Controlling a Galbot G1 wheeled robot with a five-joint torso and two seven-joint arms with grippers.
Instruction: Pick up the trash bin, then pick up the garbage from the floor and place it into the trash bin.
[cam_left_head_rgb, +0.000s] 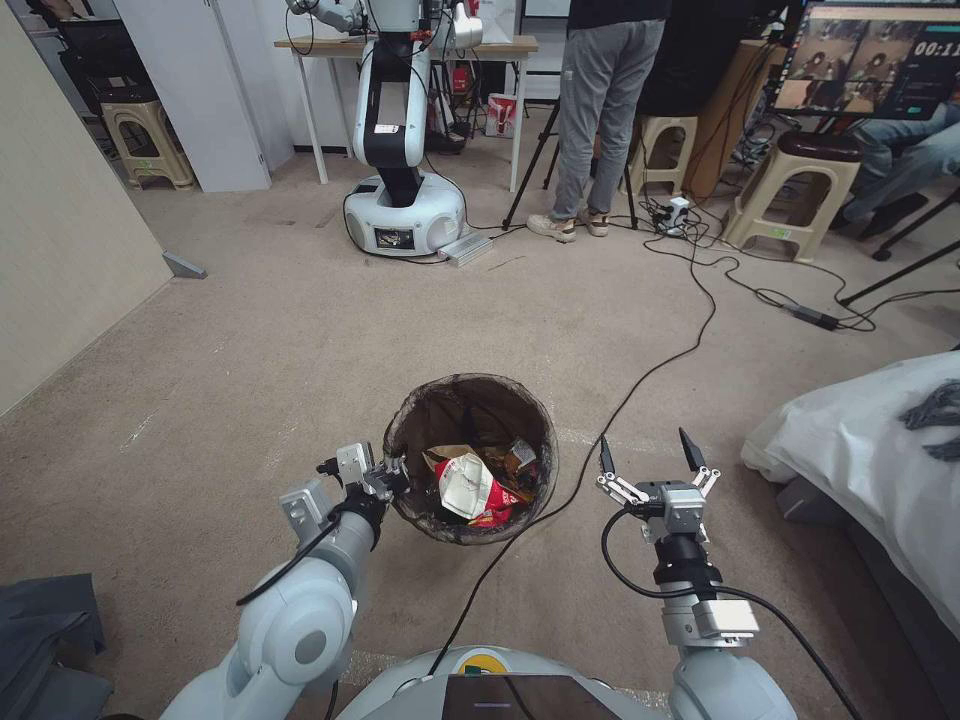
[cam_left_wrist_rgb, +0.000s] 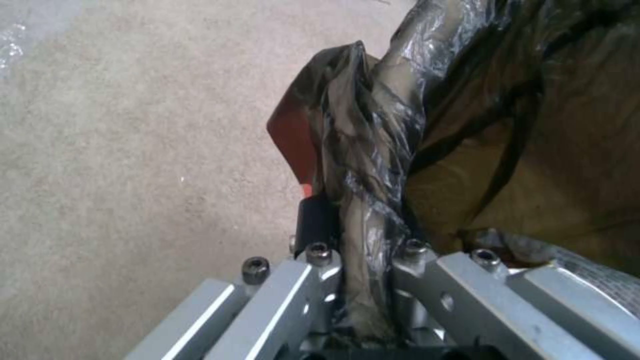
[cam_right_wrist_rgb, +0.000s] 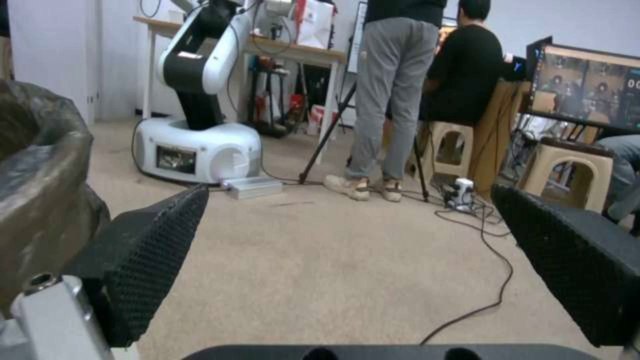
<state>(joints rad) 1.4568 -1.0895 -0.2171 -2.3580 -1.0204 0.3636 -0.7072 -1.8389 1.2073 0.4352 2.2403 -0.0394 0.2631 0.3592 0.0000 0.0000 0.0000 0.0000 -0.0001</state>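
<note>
The trash bin (cam_left_head_rgb: 471, 458) hangs just above the carpet in front of the robot, held at its near-left rim. It is likely light; the rim is stiff but the bag liner (cam_left_wrist_rgb: 373, 150) is thin and slippery, so grip rim and liner together. One bin; the garbage (cam_left_head_rgb: 474, 484) inside is a small heap, with one red-and-white wrapper distinguishable. The left hand (cam_left_head_rgb: 388, 478) is clamped on the rim. The right hand (cam_left_head_rgb: 650, 455) hovers beside the bin, spread wide and empty.
</note>
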